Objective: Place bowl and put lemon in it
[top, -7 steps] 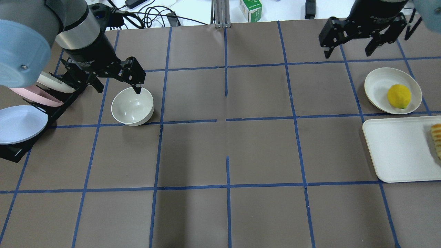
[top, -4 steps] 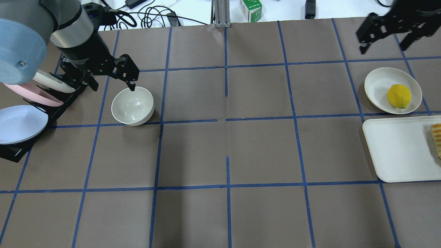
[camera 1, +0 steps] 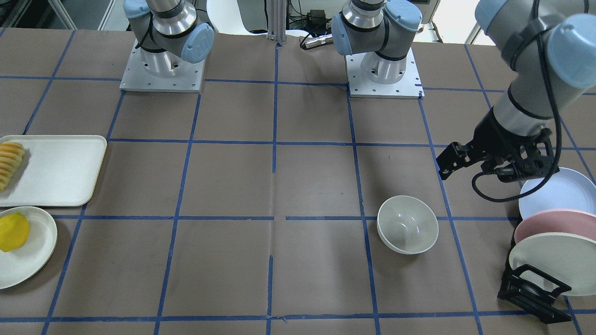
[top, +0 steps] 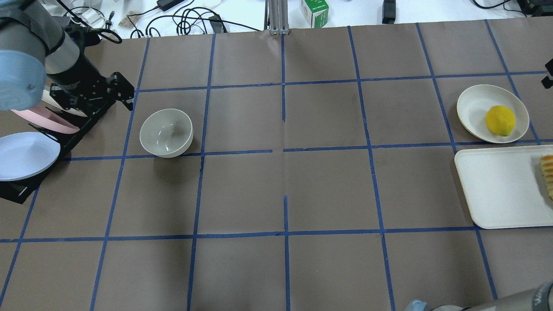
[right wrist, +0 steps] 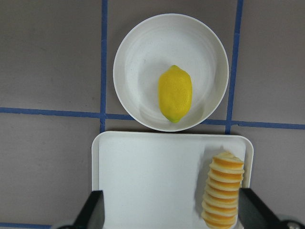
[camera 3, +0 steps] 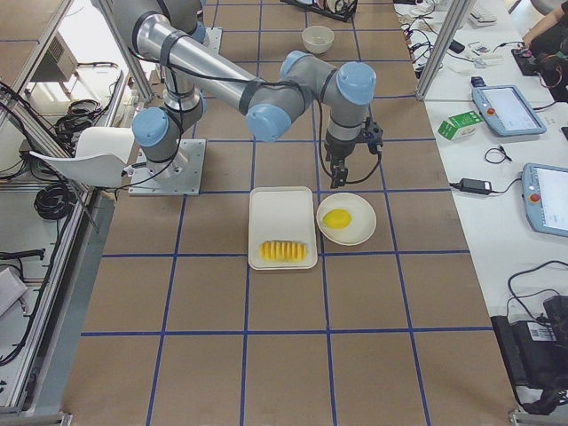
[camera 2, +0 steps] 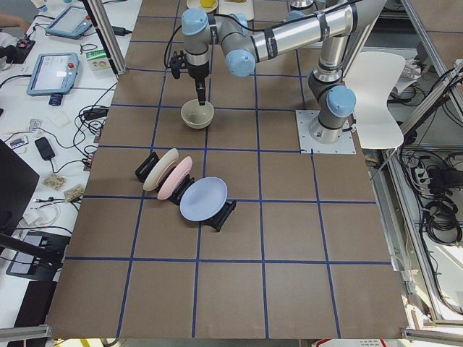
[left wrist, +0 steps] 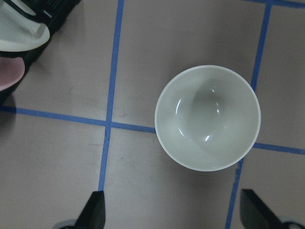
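The off-white bowl [top: 166,132] stands upright and empty on the table's left part; it also shows in the front view [camera 1: 408,224] and the left wrist view [left wrist: 208,118]. My left gripper [top: 97,101] is open and empty, raised up and to the left of the bowl, over the plate rack's edge; its fingertips [left wrist: 97,210] frame the bottom of the wrist view. The yellow lemon [top: 500,120] lies on a shallow white plate [top: 475,103] at the far right. My right gripper [right wrist: 174,214] is open and empty, high above the lemon [right wrist: 175,93].
A black rack [top: 26,183] with blue, pink and cream plates stands at the left edge [camera 1: 549,242]. A white tray [top: 501,185] with sliced orange food [right wrist: 222,191] lies beside the lemon's plate. Cables and a green box [top: 314,11] are beyond the far edge.
My left gripper has come down and drawn back to the left; the bowl stays put. My right gripper has moved right, almost out of the overhead view.
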{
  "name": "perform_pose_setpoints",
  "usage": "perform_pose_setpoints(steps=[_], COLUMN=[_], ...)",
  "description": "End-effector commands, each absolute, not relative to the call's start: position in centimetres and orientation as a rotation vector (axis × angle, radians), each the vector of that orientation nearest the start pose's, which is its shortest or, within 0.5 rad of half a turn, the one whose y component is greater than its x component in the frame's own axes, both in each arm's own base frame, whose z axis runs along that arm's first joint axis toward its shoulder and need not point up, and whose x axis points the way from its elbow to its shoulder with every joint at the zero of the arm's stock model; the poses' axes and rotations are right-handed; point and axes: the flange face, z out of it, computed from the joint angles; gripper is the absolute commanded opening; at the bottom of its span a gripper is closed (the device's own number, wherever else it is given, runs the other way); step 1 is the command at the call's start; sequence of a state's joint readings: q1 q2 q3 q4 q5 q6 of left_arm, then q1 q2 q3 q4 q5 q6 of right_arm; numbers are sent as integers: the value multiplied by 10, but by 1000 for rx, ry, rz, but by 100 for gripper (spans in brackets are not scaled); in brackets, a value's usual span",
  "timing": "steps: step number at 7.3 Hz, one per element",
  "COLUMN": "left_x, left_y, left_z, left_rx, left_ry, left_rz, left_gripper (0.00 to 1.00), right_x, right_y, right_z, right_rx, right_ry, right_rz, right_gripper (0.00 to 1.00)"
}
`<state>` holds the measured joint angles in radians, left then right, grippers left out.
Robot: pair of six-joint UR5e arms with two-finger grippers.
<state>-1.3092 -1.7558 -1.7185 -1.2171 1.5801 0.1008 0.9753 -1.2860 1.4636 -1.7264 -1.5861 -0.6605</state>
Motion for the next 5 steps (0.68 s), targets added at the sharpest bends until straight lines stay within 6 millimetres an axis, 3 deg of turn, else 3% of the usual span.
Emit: perform_pose_setpoints(steps=[1, 3, 4, 5], left_x=[18, 20, 20, 20], left_y=[-580, -587, -590, -596], left_z=[286, 252, 237, 229], left_rx=[-250, -256, -260, -270], left_ry=[3134, 3144, 3153, 3201], left_rz=[-62, 3, 33, 34], left_gripper=[100, 100, 100, 92], right_x=[-251, -265, -263, -261], right_y=[-608, -632, -635, -636], right_z=[297, 214, 196, 197], right_rx=[-97, -99, -85, -68], right_ry=[3123, 3112, 3089, 3088], right_rz=[79, 94, 96, 94], right_gripper=[100, 100, 100, 100])
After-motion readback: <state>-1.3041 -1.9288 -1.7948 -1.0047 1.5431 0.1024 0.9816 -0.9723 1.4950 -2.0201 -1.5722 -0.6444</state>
